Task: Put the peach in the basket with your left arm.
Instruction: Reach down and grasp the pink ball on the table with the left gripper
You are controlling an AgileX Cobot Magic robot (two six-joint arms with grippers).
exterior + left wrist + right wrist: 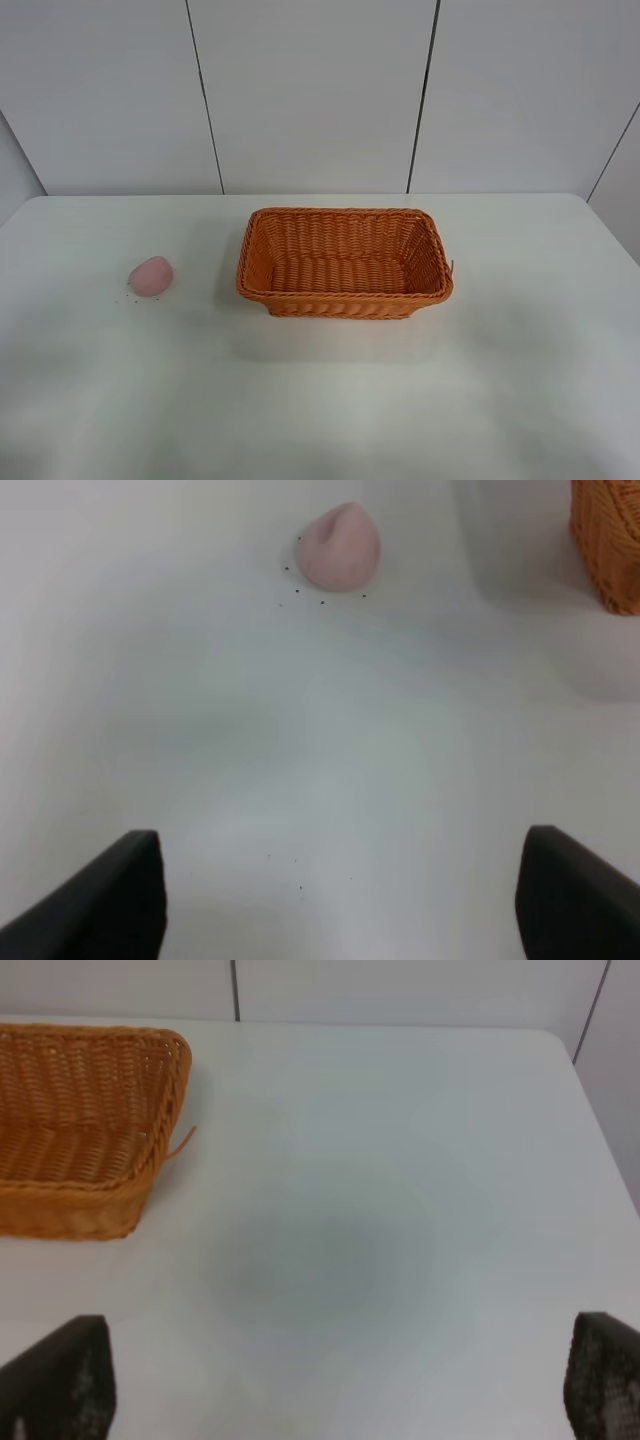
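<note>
The pale pink peach (150,276) lies on the white table left of the orange wicker basket (344,262), which stands at the table's middle. In the left wrist view the peach (341,547) lies ahead of my left gripper (345,900), well apart from it; the black fingers (100,900) stand wide apart with nothing between them. A corner of the basket (607,540) shows beside it. My right gripper (340,1390) is open and empty, with the basket (85,1120) ahead to one side. Neither arm shows in the exterior view.
Small dark specks (300,595) lie on the table around the peach. The white table (330,400) ends at a panelled wall (320,90) behind. A loose wicker strand (182,1143) sticks out of the basket's corner.
</note>
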